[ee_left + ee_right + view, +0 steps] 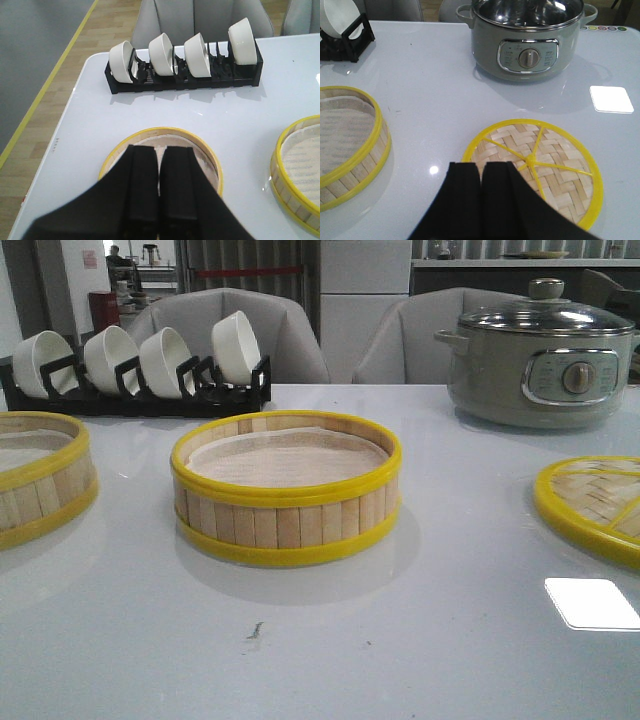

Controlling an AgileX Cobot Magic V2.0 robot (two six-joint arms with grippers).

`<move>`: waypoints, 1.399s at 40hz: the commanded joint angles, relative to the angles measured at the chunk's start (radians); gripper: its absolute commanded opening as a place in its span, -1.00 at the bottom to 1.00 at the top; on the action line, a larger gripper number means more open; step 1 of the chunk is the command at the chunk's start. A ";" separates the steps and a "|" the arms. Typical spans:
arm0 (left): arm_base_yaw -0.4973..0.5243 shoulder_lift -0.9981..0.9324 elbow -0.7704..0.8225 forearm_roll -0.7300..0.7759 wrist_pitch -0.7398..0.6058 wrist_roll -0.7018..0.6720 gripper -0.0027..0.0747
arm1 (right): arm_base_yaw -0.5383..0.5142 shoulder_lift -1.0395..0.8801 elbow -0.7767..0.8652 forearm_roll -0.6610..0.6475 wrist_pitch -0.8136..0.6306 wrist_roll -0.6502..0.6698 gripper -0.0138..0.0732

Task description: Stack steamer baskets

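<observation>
Baskets sit apart, nothing stacked yet. At far left on the desk (330, 640), the left steamer basket (40, 475) is cut by the front view's edge; the left wrist camera shows it directly under the left pincer (159, 200), whose two black fingers are pressed together with barely a slit between them, holding nothing. Just beyond that basket stands the bowl rack (140, 390) with four white bowls tilted in it, near enough to limit room on the far side. The desk's left edge lies close by too.

Next comes the centre steamer basket (287, 485), upright, whitish liner showing inside, with bare desk all round it. Being round, it has no long axis, so a rim grip from any side looks workable. It lies to the right of the left pincer, well apart from the left basket.

Further right, the woven lid (535, 167) lies flat on the desk, and the right pincer (481, 200) hangs over its near rim, fingers likewise closed and empty. Behind it sits the grey-green electric pot (540, 365).

My judgement: the left arm is the nearer one to start, needing to open wide, take the left basket's rim, and carry it rightward onto the centre one.
</observation>
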 commanded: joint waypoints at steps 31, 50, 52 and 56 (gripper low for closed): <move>-0.002 -0.006 -0.029 -0.044 -0.052 -0.003 -0.67 | -0.003 0.039 -0.057 -0.017 -0.113 -0.012 0.41; -0.195 0.256 -0.029 -0.047 -0.063 -0.001 0.27 | -0.003 0.039 -0.057 -0.017 -0.116 -0.012 0.42; -0.197 0.298 -0.029 -0.048 -0.080 -0.008 0.27 | -0.003 0.039 -0.057 -0.017 -0.121 -0.012 0.42; -0.197 0.382 -0.032 -0.048 -0.119 -0.013 0.27 | -0.003 0.039 -0.057 -0.017 -0.125 -0.012 0.42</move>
